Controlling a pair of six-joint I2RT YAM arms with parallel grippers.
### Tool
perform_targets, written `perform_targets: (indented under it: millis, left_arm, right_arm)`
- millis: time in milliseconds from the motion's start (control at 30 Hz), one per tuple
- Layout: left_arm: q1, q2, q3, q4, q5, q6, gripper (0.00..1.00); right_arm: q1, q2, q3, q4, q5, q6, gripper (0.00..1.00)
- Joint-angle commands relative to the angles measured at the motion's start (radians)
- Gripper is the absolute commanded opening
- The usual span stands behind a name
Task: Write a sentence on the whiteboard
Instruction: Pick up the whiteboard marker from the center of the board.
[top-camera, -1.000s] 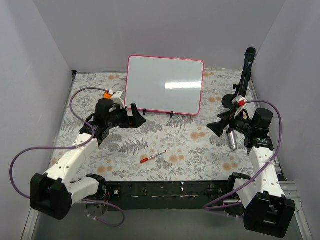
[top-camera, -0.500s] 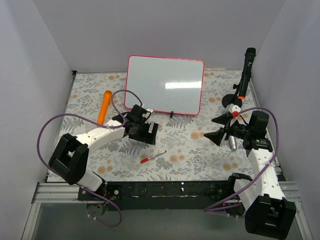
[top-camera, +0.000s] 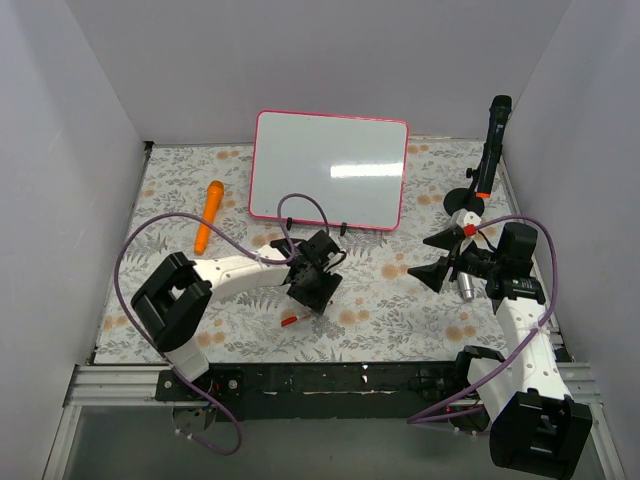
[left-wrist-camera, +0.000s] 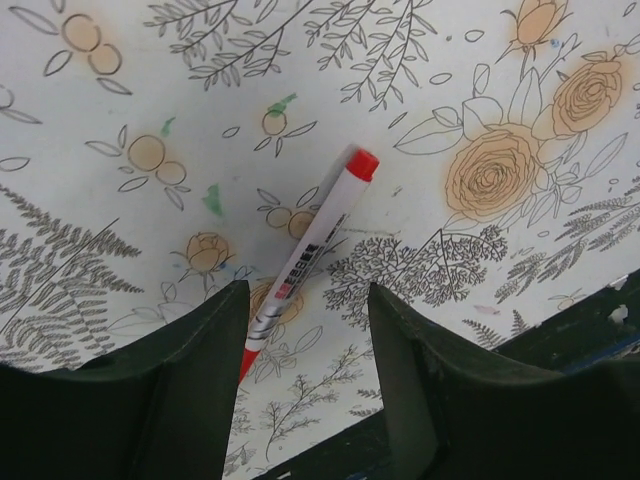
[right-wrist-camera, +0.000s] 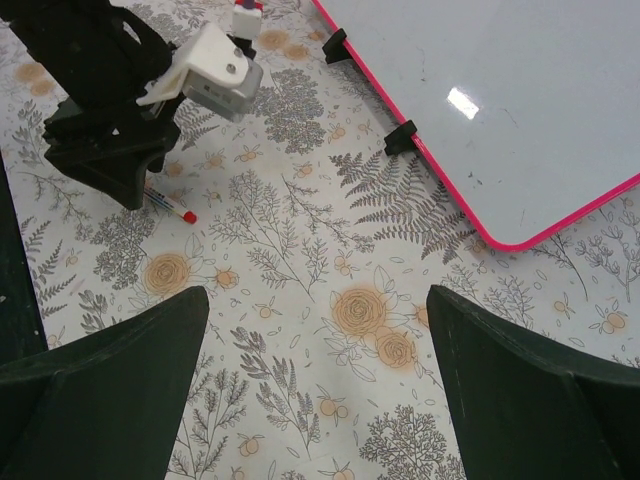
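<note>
The left gripper (left-wrist-camera: 305, 300) hangs with jaws open astride a slim white red-capped marker pen (left-wrist-camera: 310, 250) on the floral worktop (top-camera: 380, 290). The pen's barrel print, seen only from the left wrist, is illegible. The right gripper (right-wrist-camera: 318, 300) holds its jaws wide and empty. The large pink-framed white whiteboard (top-camera: 330, 170) stands propped at the rear.

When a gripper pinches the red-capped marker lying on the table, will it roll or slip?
The marker looks round and smooth, so a sideways nudge would probably roll it. It seems slim and stiff, likely light to lift. Lying flat on the table, it may slip from a shallow pinch.
</note>
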Motion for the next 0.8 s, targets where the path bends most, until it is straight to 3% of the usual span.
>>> perform_targets:
  millis: [0,200,300,533,767]
  left_arm:
    - [-0.034,0.055,0.076,-0.043,-0.101,-0.019,0.49]
    - [-0.064,0.142,0.131,-0.074,-0.135,-0.010,0.42]
    - [-0.078,0.184,0.163,-0.098,-0.152,-0.008,0.28]
    - [-0.098,0.251,0.194,-0.134,-0.170,0.006,0.27]
    - [-0.097,0.241,0.248,-0.045,-0.245,0.015,0.01]
  right_arm:
    - [0.001,-0.011,-0.011,0.002,-0.020,-0.018,0.98]
    - [0.001,-0.016,-0.010,-0.004,-0.028,-0.021,0.98]
    - [0.001,-0.017,-0.006,-0.010,-0.031,-0.024,0.98]
    - [0.001,-0.023,-0.002,-0.021,-0.037,-0.033,0.98]
    - [0.003,-0.025,0.001,-0.028,-0.054,-0.033,0.98]
